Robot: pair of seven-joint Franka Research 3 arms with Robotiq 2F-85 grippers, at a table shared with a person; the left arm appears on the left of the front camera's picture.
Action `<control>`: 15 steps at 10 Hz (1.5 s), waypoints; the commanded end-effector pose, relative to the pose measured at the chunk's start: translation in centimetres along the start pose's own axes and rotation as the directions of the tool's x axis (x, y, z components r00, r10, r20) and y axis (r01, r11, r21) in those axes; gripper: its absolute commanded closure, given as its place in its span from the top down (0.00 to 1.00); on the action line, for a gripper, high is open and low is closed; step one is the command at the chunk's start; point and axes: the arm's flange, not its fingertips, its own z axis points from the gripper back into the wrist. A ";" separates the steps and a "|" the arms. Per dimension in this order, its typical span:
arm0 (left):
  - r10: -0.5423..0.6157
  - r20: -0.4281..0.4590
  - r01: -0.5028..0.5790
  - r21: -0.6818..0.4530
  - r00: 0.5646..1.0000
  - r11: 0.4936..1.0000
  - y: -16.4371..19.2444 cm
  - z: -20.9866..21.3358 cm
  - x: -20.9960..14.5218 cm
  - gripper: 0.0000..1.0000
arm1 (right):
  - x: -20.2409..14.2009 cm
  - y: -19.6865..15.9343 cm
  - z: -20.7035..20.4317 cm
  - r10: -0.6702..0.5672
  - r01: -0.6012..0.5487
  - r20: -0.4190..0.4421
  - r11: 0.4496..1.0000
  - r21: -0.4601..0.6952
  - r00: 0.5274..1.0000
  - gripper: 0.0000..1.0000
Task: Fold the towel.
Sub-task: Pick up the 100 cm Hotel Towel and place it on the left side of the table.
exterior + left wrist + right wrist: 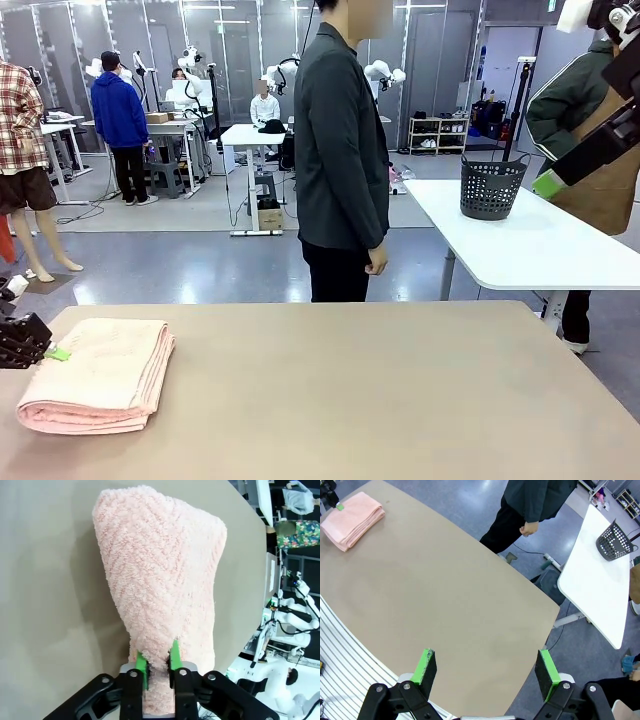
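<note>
The pale pink towel (100,375) lies folded into a thick stack at the table's near left, also seen at the far corner in the right wrist view (352,520). My left gripper (40,348) sits low at the stack's left edge. In the left wrist view its green pads (141,664) stand narrowly apart with the towel's (160,580) near edge pinched between them. My right gripper (487,672) hangs high over the table's right side, jaws wide open with nothing in them; its arm shows at the upper right of the front view.
A person in a dark jacket (340,150) stands at the tan table's (380,400) far edge, hands down. Behind and to the right is a white table (540,250) with a black basket (490,188).
</note>
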 end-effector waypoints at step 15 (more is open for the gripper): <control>-0.135 0.089 0.126 0.102 0.987 0.987 -4.3 3.8 0.9 1.00 | 0.1 -0.3 0.0 0.010 -0.010 -0.007 1.000 0.005 1.000 1.00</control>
